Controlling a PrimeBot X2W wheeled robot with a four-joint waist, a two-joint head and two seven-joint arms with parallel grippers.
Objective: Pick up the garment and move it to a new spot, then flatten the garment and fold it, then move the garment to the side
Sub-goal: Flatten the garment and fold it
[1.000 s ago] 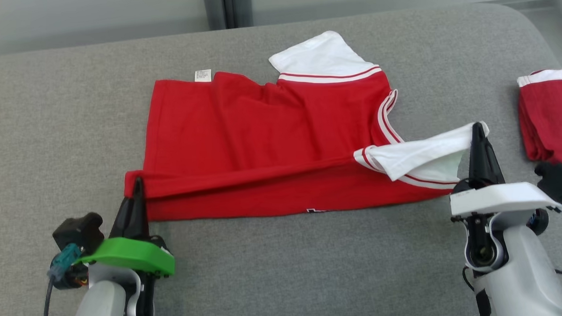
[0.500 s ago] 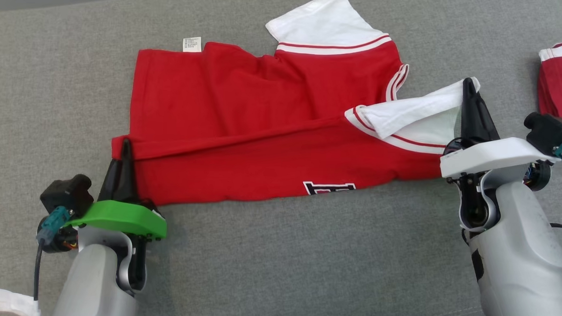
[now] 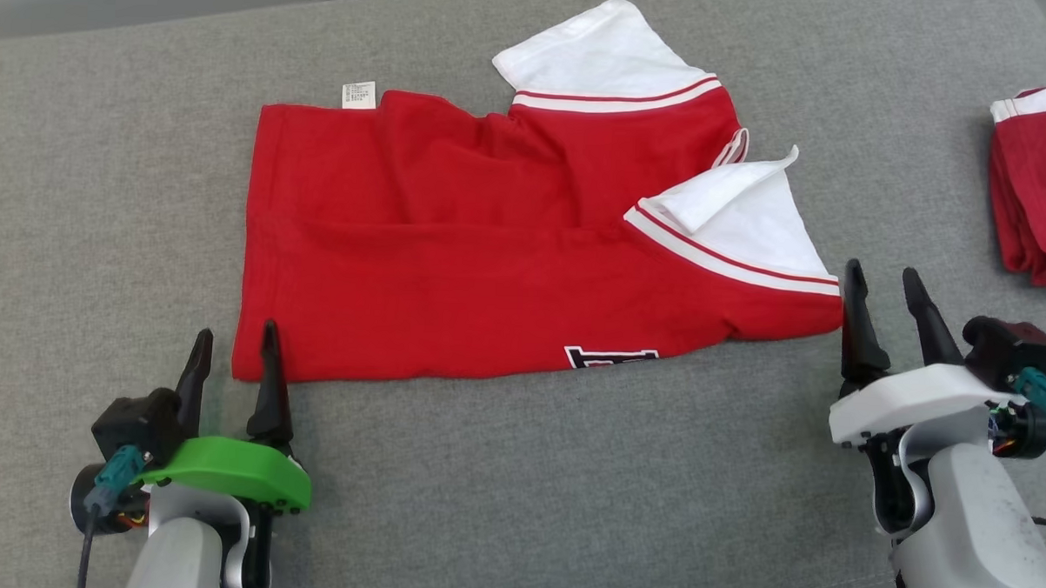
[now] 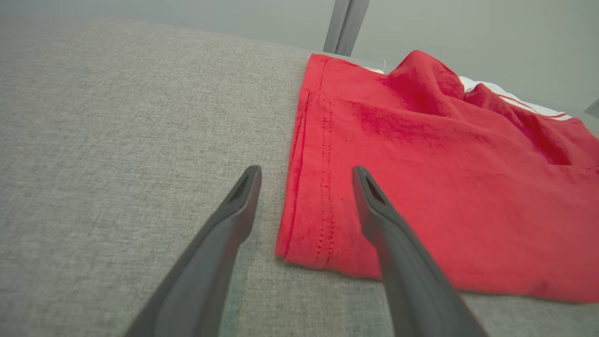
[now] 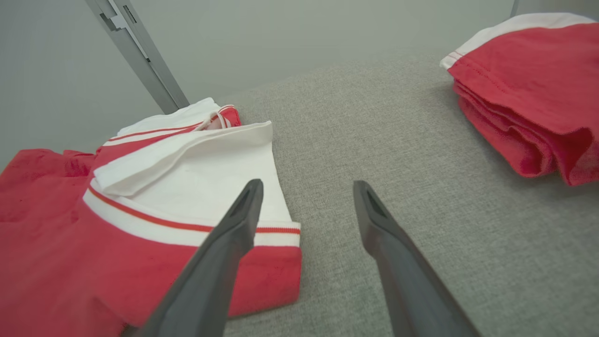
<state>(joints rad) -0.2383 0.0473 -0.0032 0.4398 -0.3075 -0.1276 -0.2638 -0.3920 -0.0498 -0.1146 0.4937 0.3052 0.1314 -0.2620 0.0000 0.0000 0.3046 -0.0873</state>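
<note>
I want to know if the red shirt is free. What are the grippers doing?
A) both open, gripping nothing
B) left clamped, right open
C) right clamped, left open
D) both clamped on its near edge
A: the left gripper and right gripper both show spread fingers with no cloth pinched, at the red shirt's near edge.

I can read no whole word here. On the red shirt, at its near edge, there is a black letter print outlined in white, half hidden; which letter it is, I cannot tell. The small white tag at its far edge carries print too small for me to read.
</note>
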